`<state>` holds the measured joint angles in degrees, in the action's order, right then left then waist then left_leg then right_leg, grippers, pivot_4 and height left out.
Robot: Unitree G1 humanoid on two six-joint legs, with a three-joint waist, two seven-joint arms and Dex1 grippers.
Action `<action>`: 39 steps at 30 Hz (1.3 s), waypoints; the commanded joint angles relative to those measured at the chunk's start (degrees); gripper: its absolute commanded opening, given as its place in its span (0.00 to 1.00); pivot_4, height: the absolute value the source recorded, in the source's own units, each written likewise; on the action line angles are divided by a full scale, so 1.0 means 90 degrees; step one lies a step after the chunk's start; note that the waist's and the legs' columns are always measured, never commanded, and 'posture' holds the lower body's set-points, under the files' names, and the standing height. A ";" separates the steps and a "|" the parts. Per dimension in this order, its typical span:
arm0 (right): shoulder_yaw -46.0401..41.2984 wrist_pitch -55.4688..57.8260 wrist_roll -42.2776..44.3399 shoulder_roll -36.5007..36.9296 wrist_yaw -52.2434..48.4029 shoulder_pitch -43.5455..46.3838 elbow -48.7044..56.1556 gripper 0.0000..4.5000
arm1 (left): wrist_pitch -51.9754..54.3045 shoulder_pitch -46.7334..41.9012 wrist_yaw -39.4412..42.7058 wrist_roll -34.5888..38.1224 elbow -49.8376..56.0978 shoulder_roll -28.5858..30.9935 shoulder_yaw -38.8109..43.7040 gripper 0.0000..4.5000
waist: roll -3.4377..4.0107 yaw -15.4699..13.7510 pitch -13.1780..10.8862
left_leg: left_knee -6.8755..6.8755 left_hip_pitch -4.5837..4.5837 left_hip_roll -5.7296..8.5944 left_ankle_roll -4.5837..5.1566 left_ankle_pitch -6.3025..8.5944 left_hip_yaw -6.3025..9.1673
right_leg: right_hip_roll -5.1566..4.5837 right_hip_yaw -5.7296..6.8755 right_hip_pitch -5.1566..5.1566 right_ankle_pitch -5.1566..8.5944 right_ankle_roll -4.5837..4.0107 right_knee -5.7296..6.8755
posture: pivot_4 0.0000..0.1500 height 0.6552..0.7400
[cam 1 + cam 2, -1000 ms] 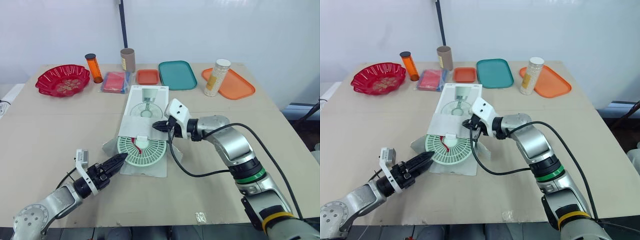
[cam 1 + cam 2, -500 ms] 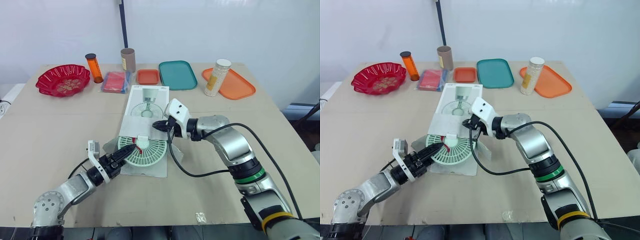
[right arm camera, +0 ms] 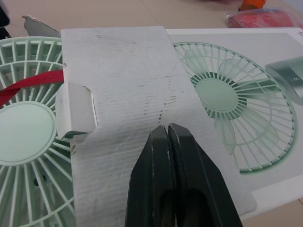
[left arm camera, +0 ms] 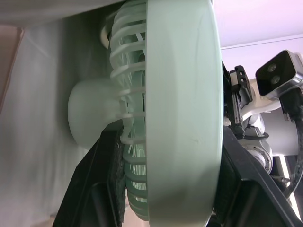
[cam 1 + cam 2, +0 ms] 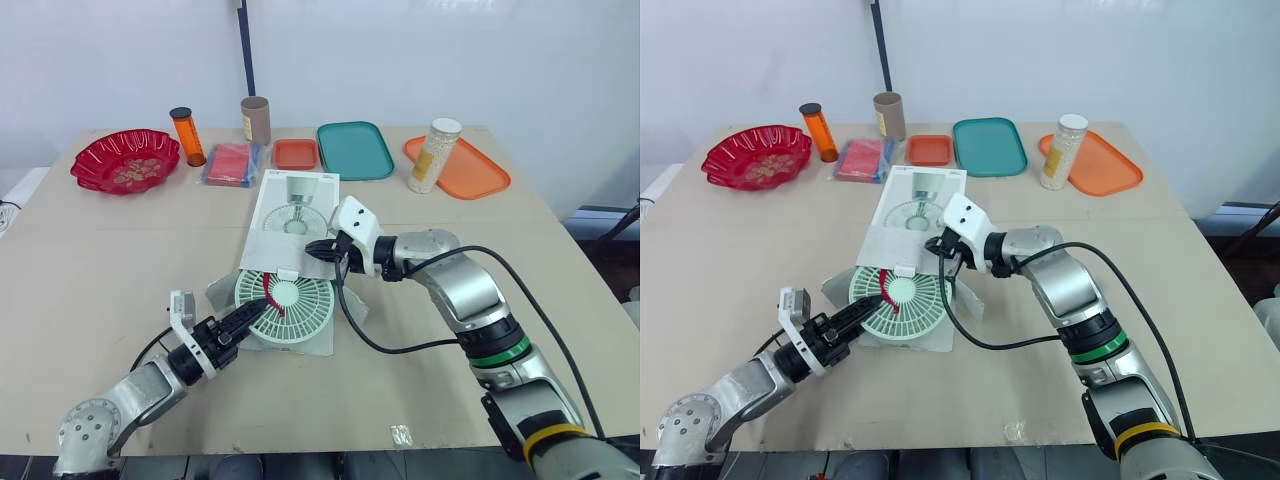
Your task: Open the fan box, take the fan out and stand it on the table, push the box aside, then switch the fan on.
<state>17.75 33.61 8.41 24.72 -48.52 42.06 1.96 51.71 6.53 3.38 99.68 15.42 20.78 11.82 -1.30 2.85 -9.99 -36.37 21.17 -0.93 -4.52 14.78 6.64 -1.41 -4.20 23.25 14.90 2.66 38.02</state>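
The mint-green fan (image 5: 287,311) lies flat on the table, its round grille most of the way out of the white fan box (image 5: 293,222). A red strap (image 5: 273,300) crosses the grille. My left gripper (image 5: 251,317) is shut on the fan's near-left rim; in the left wrist view the rim (image 4: 182,118) sits between the two black fingers (image 4: 106,184). My right gripper (image 5: 320,247) is shut with nothing in it, its tips pressed on the box's open cardboard flap (image 3: 123,90) just behind the fan.
The box's open cardboard flaps lie under the fan. Along the back edge stand a red bowl (image 5: 125,160), an orange bottle (image 5: 187,136), a cardboard tube (image 5: 255,120), a red packet (image 5: 232,163), a small orange tray (image 5: 295,153), a teal tray (image 5: 354,150), and a white jar (image 5: 435,155) by an orange tray (image 5: 470,170).
My left gripper moved in from the front left, closed on the fan's rim and drew the fan further out of the box toward me. The right gripper stayed on the flap.
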 commanded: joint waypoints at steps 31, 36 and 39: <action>0.0066 -0.0182 -0.0183 -0.0144 -0.0064 0.0156 -0.0285 0.00 | -0.0066 0.1470 0.0744 0.0150 0.0520 0.0955 0.0316 0.99 | 0.0006 -0.0004 -0.0004 | 0.0004 0.0000 -0.0002 -0.0001 0.0002 -0.0002 | 0.0000 0.0001 0.0005 0.0023 0.0022 0.0000 | 1.00 1.00; 0.0079 -0.0246 -0.0173 -0.0200 -0.0095 0.0207 -0.0352 0.00 | -0.0072 0.1731 0.1385 0.0103 0.0786 0.1256 0.0976 0.99 | 0.0004 0.0002 -0.0006 | 0.0005 0.0001 -0.0005 -0.0002 0.0002 -0.0004 | 0.0001 0.0001 0.0008 0.0024 0.0020 0.0000 | 1.00 1.00; 0.0049 -0.0270 -0.0149 -0.0234 -0.0115 0.0285 -0.0400 0.00 | -0.0067 0.1855 0.1959 -0.0365 0.0940 0.1646 0.1350 0.99 | 0.0008 -0.0006 -0.0012 | 0.0008 0.0003 -0.0005 -0.0002 0.0002 -0.0004 | 0.0001 0.0002 0.0012 0.0028 0.0020 0.0000 | 1.00 1.00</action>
<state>17.97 31.35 7.38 22.81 -49.18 43.67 -1.55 51.21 22.92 17.48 98.32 21.29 34.27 21.50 -1.23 2.80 -10.10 -36.29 21.20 -0.97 -4.53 14.81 6.60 -1.40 -4.18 23.36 15.17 2.85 38.02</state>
